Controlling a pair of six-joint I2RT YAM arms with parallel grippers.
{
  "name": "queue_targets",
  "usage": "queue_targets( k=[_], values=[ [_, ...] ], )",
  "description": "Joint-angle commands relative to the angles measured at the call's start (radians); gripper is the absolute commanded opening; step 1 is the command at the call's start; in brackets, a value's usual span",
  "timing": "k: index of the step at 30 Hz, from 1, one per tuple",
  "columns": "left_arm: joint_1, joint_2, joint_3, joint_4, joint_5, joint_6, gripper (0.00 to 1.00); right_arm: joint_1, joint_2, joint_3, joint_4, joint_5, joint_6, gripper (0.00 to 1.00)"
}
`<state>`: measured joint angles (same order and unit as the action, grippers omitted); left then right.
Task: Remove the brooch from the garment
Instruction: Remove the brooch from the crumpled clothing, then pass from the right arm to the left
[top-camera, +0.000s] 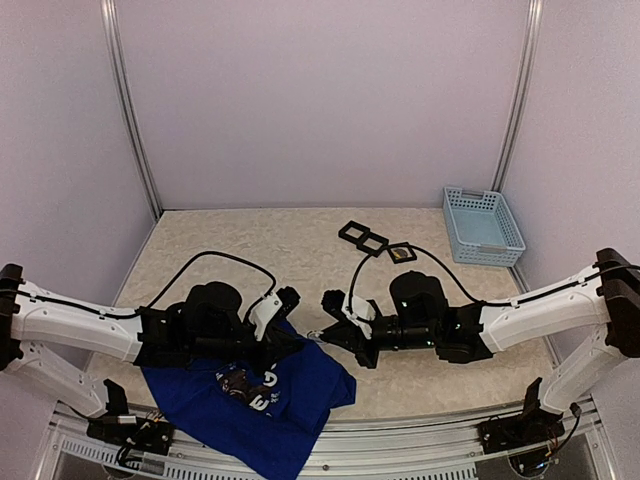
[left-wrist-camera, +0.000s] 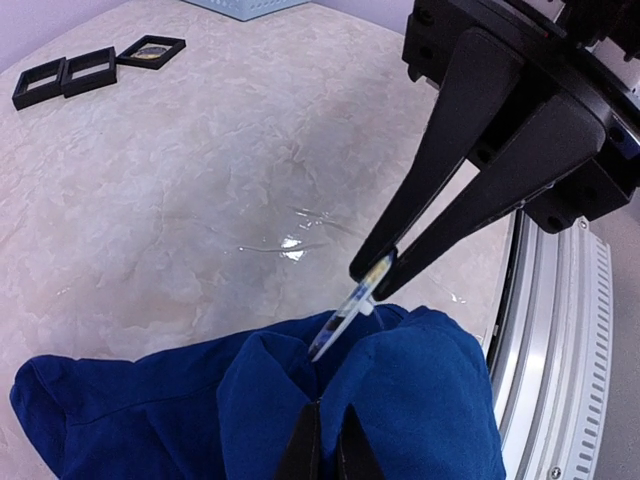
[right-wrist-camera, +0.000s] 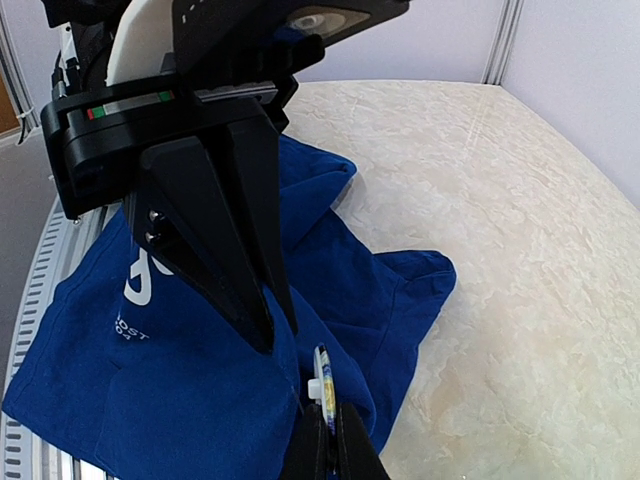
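The royal-blue T-shirt (top-camera: 250, 400) with white lettering lies at the table's near edge, one fold lifted. My left gripper (top-camera: 298, 338) is shut on that raised fold of blue cloth (left-wrist-camera: 420, 400); its tips show at the bottom of the left wrist view (left-wrist-camera: 325, 452). My right gripper (top-camera: 322, 336) is shut on the brooch (right-wrist-camera: 322, 385), a thin round disc seen edge-on, with a small white post toward the cloth. In the left wrist view the right gripper (left-wrist-camera: 378, 272) pinches the brooch (left-wrist-camera: 345, 315) just above the fold. The two grippers nearly touch. In the right wrist view the left gripper (right-wrist-camera: 275, 335) pinches the shirt (right-wrist-camera: 150, 400) beside the brooch.
Three black square frames (top-camera: 373, 243) lie in a row at mid-table behind the grippers; they also show in the left wrist view (left-wrist-camera: 88, 70). A light-blue basket (top-camera: 483, 225) stands at the back right. A metal rail (left-wrist-camera: 560, 380) runs along the table's near edge.
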<state>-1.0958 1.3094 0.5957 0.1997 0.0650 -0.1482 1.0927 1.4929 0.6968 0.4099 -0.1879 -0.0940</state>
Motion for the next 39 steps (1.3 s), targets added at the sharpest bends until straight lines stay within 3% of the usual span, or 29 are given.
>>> queue_targets(
  k=[1,22,29,31,32,39],
  values=[
    [-0.002,-0.015,0.012,-0.022,-0.023,0.004,0.00,-0.005,-0.002,0.017,-0.044,0.041,-0.033,0.00],
    [-0.001,-0.092,-0.019,-0.023,-0.123,-0.007,0.02,-0.004,-0.143,-0.033,-0.012,0.040,-0.002,0.00],
    [-0.001,-0.121,-0.030,-0.016,-0.127,-0.001,0.34,-0.004,-0.139,-0.009,-0.031,-0.087,0.022,0.00],
    [-0.001,-0.143,-0.038,-0.012,-0.133,0.004,0.62,-0.003,-0.126,0.009,-0.039,-0.152,0.039,0.00],
    [-0.001,-0.151,-0.044,-0.009,-0.138,0.004,0.67,-0.004,-0.119,0.017,-0.044,-0.181,0.041,0.00],
    [-0.002,-0.267,-0.130,0.108,0.043,0.050,0.68,-0.012,-0.103,0.040,-0.066,-0.291,0.066,0.00]
  ],
)
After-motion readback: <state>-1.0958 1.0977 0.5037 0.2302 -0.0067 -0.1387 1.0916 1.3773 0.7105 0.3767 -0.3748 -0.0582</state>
